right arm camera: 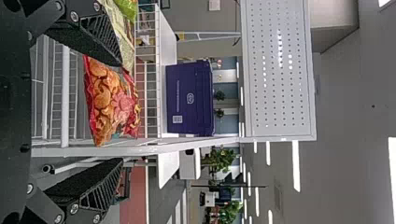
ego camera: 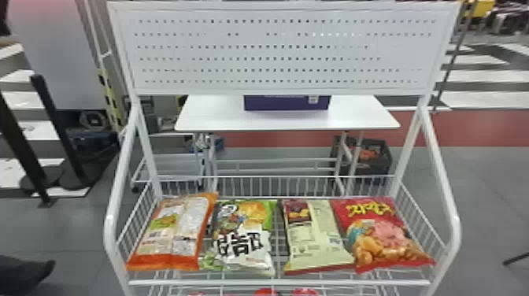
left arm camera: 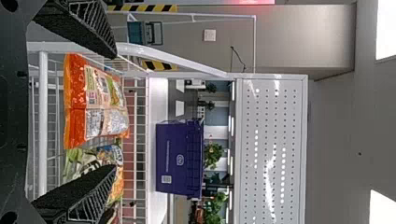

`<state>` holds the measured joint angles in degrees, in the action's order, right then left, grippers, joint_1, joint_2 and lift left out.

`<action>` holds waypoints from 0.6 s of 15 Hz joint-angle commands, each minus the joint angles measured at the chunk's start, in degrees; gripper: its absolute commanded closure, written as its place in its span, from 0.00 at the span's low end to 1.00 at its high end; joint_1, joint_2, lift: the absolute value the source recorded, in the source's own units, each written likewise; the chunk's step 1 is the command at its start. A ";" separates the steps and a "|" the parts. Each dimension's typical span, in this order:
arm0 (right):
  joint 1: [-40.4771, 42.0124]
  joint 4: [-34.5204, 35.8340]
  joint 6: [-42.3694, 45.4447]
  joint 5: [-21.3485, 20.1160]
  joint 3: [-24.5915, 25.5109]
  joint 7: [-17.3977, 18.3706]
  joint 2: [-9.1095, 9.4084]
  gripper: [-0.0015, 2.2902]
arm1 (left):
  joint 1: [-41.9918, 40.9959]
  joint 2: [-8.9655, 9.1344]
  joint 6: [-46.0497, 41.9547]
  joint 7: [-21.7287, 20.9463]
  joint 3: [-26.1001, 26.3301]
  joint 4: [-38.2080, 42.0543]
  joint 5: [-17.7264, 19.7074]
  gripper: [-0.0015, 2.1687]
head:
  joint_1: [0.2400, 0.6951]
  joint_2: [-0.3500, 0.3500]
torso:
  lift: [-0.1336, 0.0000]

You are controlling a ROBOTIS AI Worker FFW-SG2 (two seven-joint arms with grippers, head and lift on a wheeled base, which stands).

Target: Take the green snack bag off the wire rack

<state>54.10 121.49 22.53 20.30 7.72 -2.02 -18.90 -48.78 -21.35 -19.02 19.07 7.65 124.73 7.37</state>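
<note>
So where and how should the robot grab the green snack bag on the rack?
Probably across the middle of the green snack bag, squeezing its two long sides, from above and in front, over the rack's front rail. Its printed middle is uncovered, with a gap towards the cream bag; the orange bag sits closer.

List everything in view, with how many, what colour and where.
Wire rack: one, white, centre
Orange snack bag: one, orange and pale, far left in the basket
Green snack bag: one, green and white, second from left
Cream snack bag: one, pale yellow-green, third
Red snack bag: one, red, far right
Red items: at least two, below the basket
Perforated panel: one, white, atop the rack
Table: one, white, behind the rack
Box: one, purple, on the table
Black posts: two, left
Left pincer, right pincer: one each, black, open, before the rack
</note>
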 commanded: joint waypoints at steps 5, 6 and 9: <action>-0.04 0.06 0.18 0.00 0.02 0.00 -0.09 0.08 | 0.00 -0.01 0.00 0.00 0.00 -0.01 0.01 0.02 | 0.57 0.50 | 1.00; -0.04 0.06 0.18 0.00 0.02 0.00 -0.09 0.08 | 0.00 -0.01 0.00 -0.08 0.00 0.07 0.01 0.02 | 0.57 0.50 | 1.00; -0.04 0.06 0.18 0.00 0.11 0.00 0.00 0.08 | 0.00 -0.01 0.00 -0.44 0.00 0.07 0.01 0.02 | 0.57 0.50 | 1.00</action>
<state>54.06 121.56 22.70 20.30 7.80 -2.02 -18.94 -48.78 -21.36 -19.02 18.77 7.65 124.82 7.38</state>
